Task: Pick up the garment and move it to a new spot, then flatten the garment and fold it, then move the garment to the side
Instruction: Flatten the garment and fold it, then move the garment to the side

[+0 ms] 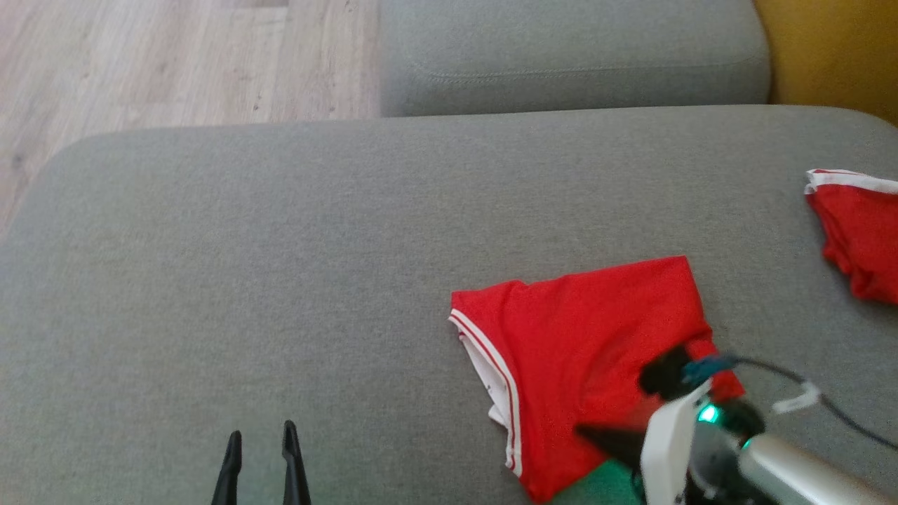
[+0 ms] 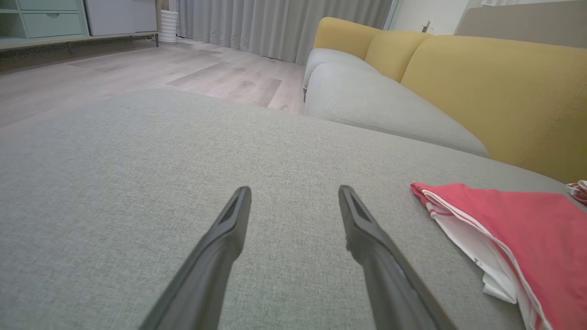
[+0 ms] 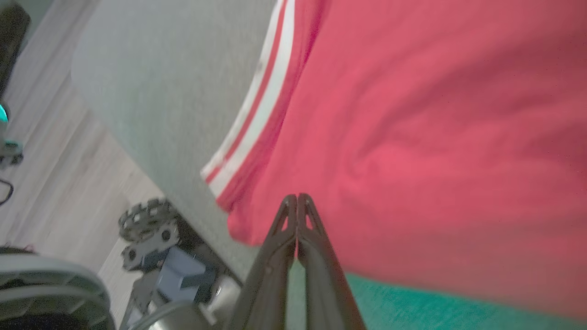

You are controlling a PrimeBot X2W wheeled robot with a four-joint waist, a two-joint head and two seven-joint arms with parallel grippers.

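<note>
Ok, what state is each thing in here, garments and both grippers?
Red garment: folded over, lying on the grey cushion.
Second red garment: bunched, cut off by the frame's right edge.
Left gripper: open, empty, over bare cushion.
Right gripper: shut, tips over the red garment's edge; whether it pinches cloth is unclear.

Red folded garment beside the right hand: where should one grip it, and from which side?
Probably pinch the near edge of the garment with the right hand, from the robot's side: it lies flat there, while the striped hem shows loose white layers.
</note>
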